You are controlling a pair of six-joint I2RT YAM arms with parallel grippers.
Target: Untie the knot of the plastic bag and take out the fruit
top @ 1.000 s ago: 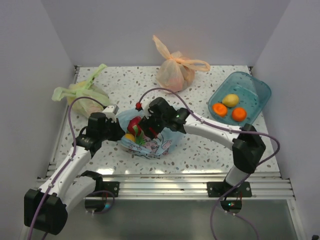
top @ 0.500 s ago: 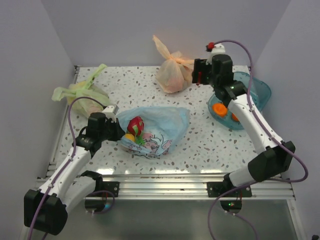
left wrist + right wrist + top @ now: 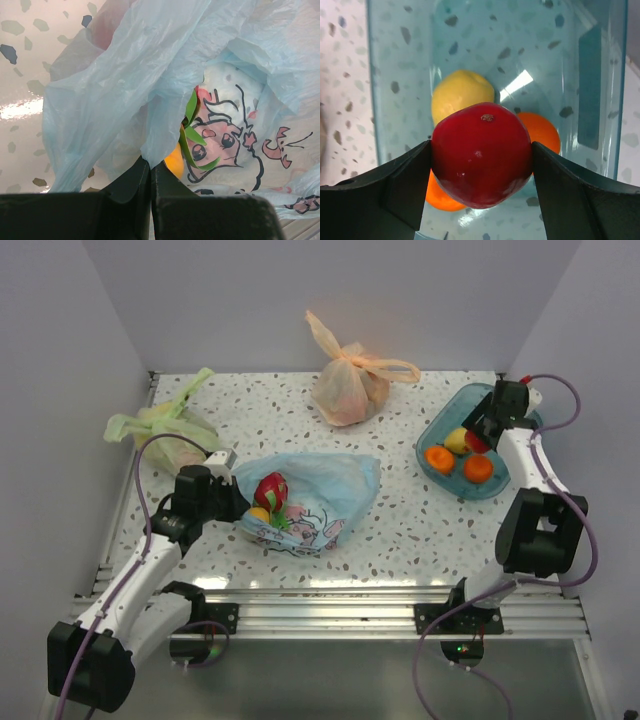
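Noted plastic bag (image 3: 318, 490) left of tabletop centre, toward front edge, mouth open, fruit (image 3: 270, 490) inside. Saw left gripper (image 3: 150, 167) pinched together on its film, perhaps only a thin fold; right gripper (image 3: 481, 165) clamped on red fruit (image 3: 481, 150) above tub (image 3: 515, 415) by right edge. Judged risks: film slipping free; high release bouncing fruit out.

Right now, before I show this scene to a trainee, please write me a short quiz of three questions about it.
1. True or false: the right gripper holds a round red toy fruit.
2. How many toy fruits lie in the clear teal plastic tub?
3. The left gripper is shut on: A nothing; B the thin light blue plastic bag; C a spoon.
Key: 1 true; 2 three; 3 B.
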